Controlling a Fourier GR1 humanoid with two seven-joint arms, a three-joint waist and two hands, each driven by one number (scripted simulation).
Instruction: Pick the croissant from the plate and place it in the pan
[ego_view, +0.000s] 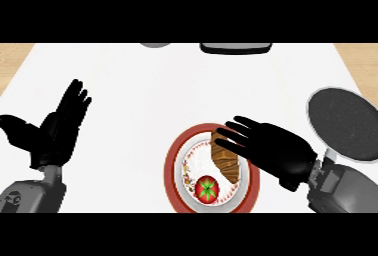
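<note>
Right robot hand (277, 150) spread over the croissant (225, 159), fingers straight, nothing pinched yet; poised to close. Croissant lying on the red-rimmed plate (176, 155) beside a tomato (208, 188). Dark pan (343, 122) waiting near right. Left robot hand (59, 130) open, resting at left above the surface (184, 85).

plates: 1 plate (179, 155) | croissants: 1 croissant (224, 161) | tomatoes: 1 tomato (208, 189) | pans: 1 pan (344, 123) | hands: 2, left hand (57, 132), right hand (273, 149) | objects at counter's far edge: 2, dark object (235, 48), grey object (154, 44)
</note>
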